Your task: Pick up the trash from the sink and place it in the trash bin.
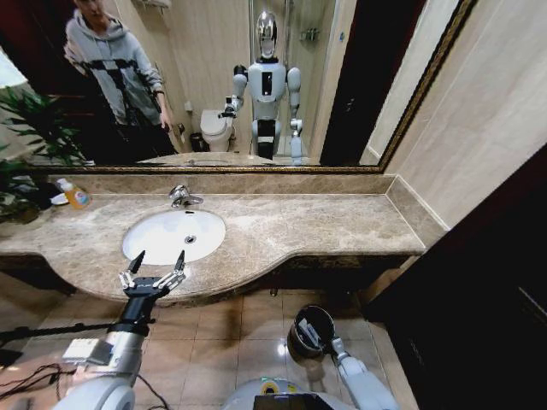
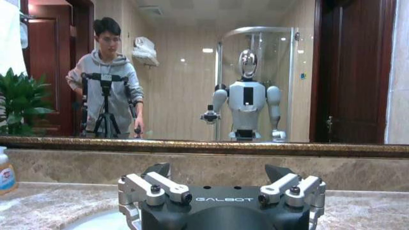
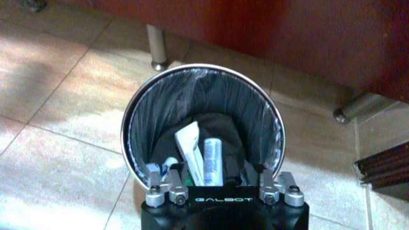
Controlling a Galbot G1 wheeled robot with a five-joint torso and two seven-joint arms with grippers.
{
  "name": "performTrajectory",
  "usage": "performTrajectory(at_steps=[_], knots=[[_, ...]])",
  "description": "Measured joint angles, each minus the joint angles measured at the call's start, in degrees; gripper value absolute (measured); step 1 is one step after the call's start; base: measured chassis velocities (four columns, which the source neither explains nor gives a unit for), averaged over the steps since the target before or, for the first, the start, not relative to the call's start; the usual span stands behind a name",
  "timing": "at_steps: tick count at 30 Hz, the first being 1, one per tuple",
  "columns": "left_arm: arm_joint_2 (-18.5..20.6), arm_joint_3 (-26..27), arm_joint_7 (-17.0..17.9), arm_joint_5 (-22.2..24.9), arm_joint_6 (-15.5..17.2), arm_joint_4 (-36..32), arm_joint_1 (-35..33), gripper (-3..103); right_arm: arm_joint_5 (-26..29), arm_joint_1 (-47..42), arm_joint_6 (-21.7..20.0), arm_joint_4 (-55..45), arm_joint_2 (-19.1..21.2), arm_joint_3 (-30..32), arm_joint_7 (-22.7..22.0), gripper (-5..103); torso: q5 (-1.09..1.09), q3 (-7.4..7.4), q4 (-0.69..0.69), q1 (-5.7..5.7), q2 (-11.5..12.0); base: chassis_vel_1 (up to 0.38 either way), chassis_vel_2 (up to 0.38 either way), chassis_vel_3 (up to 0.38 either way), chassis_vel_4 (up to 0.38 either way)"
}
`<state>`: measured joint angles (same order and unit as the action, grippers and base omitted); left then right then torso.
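Observation:
The white oval sink [image 1: 175, 235] with its chrome faucet [image 1: 181, 196] is set in the beige marble counter; I see only the drain in its bowl. My left gripper [image 1: 158, 258] [image 2: 219, 170] hovers open over the sink's near rim, holding nothing. Down on the floor stands the round dark trash bin [image 1: 312, 312] [image 3: 191, 69] with a shiny rim and a black liner. My right gripper [image 1: 325, 340] [image 3: 211, 170] is open just above its mouth. Trash lies inside: a white wrapper [image 3: 187, 146], a white-and-blue tube [image 3: 213, 158] and small bits by the wall.
An orange bottle [image 1: 75, 195] [image 2: 5, 172] stands at the counter's back left, beside a green plant [image 1: 26, 145]. A wide mirror [image 1: 256, 85] backs the counter. Cabinet legs [image 3: 155, 48] stand behind the bin, and cables and a tripod base lie on the tiles at left.

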<state>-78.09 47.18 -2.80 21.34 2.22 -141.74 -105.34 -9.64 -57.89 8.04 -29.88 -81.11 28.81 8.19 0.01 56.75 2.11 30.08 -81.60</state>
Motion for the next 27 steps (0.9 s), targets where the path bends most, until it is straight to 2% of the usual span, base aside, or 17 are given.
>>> performTrajectory(at_steps=[3, 5, 7, 8, 11, 12, 16, 17, 19, 20, 23, 24, 27], knots=[[0.00, 0.00, 0.00, 0.00, 0.00, 0.00, 0.00, 100, 1.51, -2.10, -0.52, -5.11, 0.33, 0.24, 0.24, 78, 0.00, 0.00, 0.00, 0.00, 0.00, 0.000, 0.000, 0.000, 0.000], [0.00, 0.00, 0.00, 0.00, 0.00, 0.00, 0.00, 100, 1.90, -3.16, -0.76, -7.77, 0.46, 0.36, -0.18, 78, 0.01, 0.00, 0.00, 0.00, 0.00, 0.000, 0.000, 0.000, 0.000], [0.00, 0.00, 0.00, 0.00, 0.00, 0.00, 0.00, 100, -0.16, -6.52, 0.53, -15.52, 1.01, 1.46, -2.07, 89, 0.00, 0.00, 0.00, 0.00, 0.00, 0.000, 0.000, 0.000, 0.000], [0.00, 0.00, 0.00, 0.00, 0.00, 0.00, 0.00, 100, -0.16, -6.52, 0.53, -15.52, 1.01, 1.46, -2.07, 89, 0.00, 0.00, 0.00, 0.00, 0.00, 0.000, 0.000, 0.000, 0.000], [0.00, 0.00, 0.00, 0.00, 0.00, 0.00, 0.00, 100, 0.67, -12.65, 0.98, -28.68, 1.30, 4.22, -3.94, 99, 0.01, 0.00, 0.00, 0.00, -0.01, 0.000, 0.000, 0.000, 0.000], [0.00, 0.00, 0.00, 0.00, 0.00, 0.00, 0.00, 100, 0.67, -12.65, 0.98, -28.68, 1.30, 4.22, -3.94, 99, 0.01, 0.00, 0.00, 0.00, -0.01, 0.000, 0.000, 0.000, 0.000], [0.00, 0.00, 0.00, 0.00, 0.00, 0.00, 0.00, 100, 3.56, -20.29, 1.26, -43.12, 1.98, 8.88, -3.87, 100, 0.00, 0.00, 0.00, -0.01, -0.01, 0.000, 0.000, 0.000, 0.000], [0.00, 0.00, 0.00, 0.00, 0.00, 0.00, 0.00, 100, 3.56, -20.29, 1.26, -43.12, 1.98, 8.88, -3.87, 100, 0.00, 0.00, 0.00, -0.01, -0.01, 0.000, 0.000, 0.000, 0.000], [0.00, 0.00, 0.00, 0.00, 0.00, 0.00, 0.00, 100, 7.06, -25.52, 2.66, -52.58, 1.99, 11.62, -3.08, 100, 0.01, 0.00, -0.01, -0.01, -0.01, 0.000, 0.000, 0.000, 0.000], [0.00, 0.00, 0.00, 0.00, 0.00, 0.00, 0.00, 100, 7.06, -25.52, 2.66, -52.58, 1.99, 11.62, -3.08, 100, 0.01, 0.00, -0.01, -0.01, -0.01, 0.000, 0.000, 0.000, 0.000], [0.00, 0.00, 0.00, 0.00, 0.00, 0.00, 0.00, 100, 9.28, -33.28, 3.25, -68.78, -0.89, 16.14, -2.30, 100, -0.03, 0.00, 0.00, -0.01, -0.01, 0.000, 0.000, 0.000, 0.000], [0.00, 0.00, 0.00, 0.00, 0.00, 0.00, 0.00, 100, 9.28, -33.28, 3.25, -68.78, -0.89, 16.14, -2.30, 100, -0.03, 0.00, 0.00, -0.01, -0.01, 0.000, 0.000, 0.000, 0.000], [0.01, 0.00, 0.00, 0.00, 0.00, 0.00, 0.00, 100, 10.13, -38.72, 2.36, -81.52, -3.31, 18.94, -1.79, 100, -0.04, -0.01, -0.02, -0.01, -0.01, 0.000, 0.000, 0.000, 0.000]])
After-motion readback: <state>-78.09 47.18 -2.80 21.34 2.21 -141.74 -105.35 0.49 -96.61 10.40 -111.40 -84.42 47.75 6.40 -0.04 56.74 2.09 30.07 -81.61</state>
